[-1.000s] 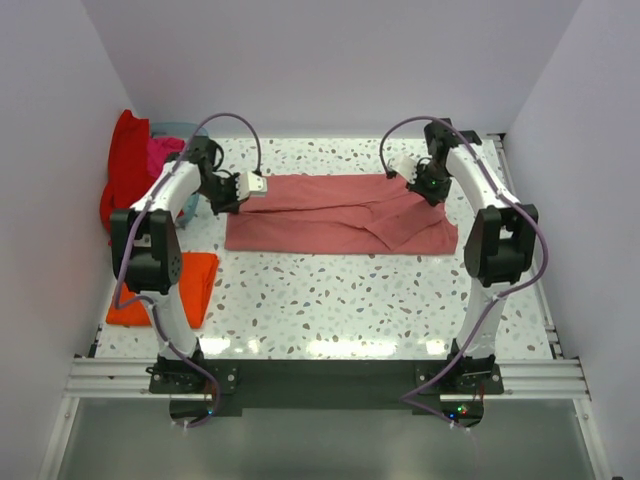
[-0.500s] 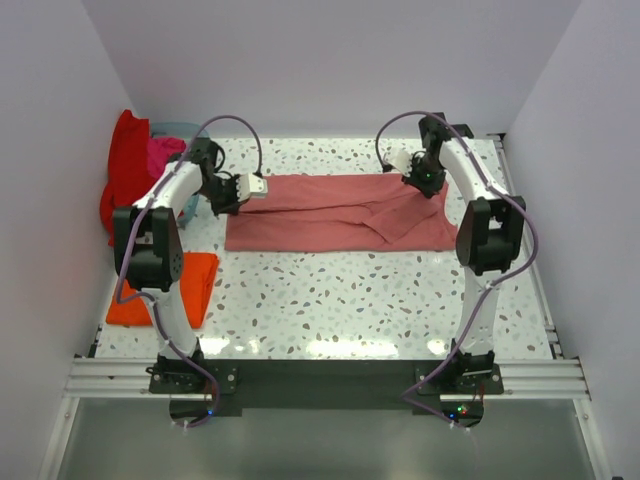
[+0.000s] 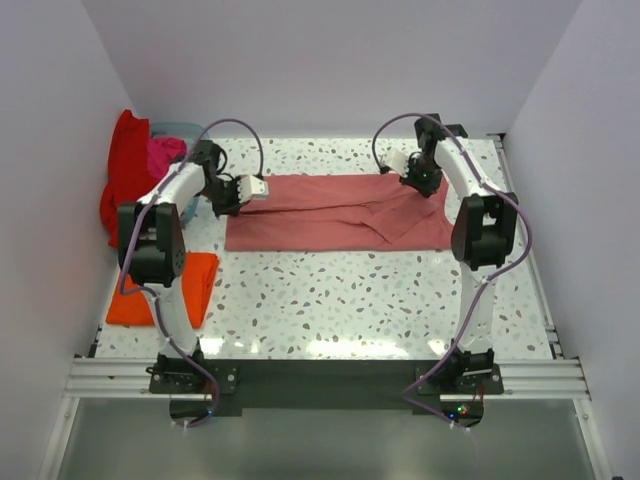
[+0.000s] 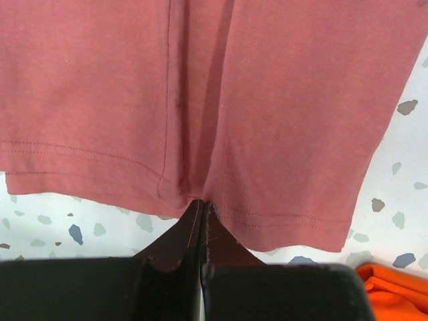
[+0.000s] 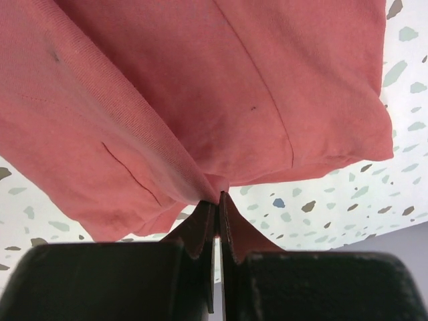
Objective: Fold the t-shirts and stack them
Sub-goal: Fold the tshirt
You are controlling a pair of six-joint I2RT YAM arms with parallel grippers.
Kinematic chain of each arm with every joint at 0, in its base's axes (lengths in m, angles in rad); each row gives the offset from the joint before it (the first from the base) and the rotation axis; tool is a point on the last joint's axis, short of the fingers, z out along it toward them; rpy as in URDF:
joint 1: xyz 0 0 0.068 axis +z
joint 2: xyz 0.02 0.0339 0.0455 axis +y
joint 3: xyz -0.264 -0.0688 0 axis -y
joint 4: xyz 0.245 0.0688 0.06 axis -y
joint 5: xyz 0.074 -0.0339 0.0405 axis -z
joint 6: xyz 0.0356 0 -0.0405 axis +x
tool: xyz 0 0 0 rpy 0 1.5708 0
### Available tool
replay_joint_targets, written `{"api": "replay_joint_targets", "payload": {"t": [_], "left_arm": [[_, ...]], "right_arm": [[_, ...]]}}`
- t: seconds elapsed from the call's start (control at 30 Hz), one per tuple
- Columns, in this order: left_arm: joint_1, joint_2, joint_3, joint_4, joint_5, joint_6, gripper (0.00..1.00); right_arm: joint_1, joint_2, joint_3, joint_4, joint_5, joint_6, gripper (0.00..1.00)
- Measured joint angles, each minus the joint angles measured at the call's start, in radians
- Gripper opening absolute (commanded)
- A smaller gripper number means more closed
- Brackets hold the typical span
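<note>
A dusty rose-pink t-shirt [image 3: 335, 212] lies spread across the far middle of the table, partly folded lengthwise. My left gripper [image 3: 262, 186] is shut on its left hem [image 4: 200, 194], with the fingertips pinching the cloth. My right gripper [image 3: 392, 166] is shut on its far right edge, a bunched fold [image 5: 214, 187]. A folded bright orange t-shirt [image 3: 165, 288] lies at the near left, and its corner shows in the left wrist view [image 4: 394, 291]. A red t-shirt [image 3: 125, 175] and a magenta one [image 3: 165, 155] hang in the basket at far left.
A pale blue basket [image 3: 180, 130] stands at the far left corner against the wall. White walls enclose the speckled table [image 3: 340, 300] on three sides. A metal rail [image 3: 320, 378] runs along the near edge between the arm bases.
My right arm has moved down and toward the far side a little with its pinch of cloth. The left gripper has barely moved.
</note>
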Motion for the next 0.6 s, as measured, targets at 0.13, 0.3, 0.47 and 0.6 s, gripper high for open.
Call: {"api": "replay_joint_targets", "payload": {"t": [0.13,0.3,0.47,0.6], "left_arm": [[0.001,0.025,0.003,0.009,-0.006,-0.001,0.0],[0.003,0.058,0.015,0.013,-0.011,-0.012,0.0],[0.003,0.073,0.024,0.016,-0.021,-0.014,0.0],[0.004,0.076,0.024,0.019,-0.025,-0.014,0.0]], "right_arm": [[0.0,0.006,0.0,0.002,0.0,-0.001,0.0],[-0.001,0.007,0.002,0.006,0.0,-0.001,0.0],[-0.001,0.036,0.048,0.01,0.002,-0.001,0.0],[-0.001,0.067,0.062,0.016,0.01,-0.001,0.0]]}}
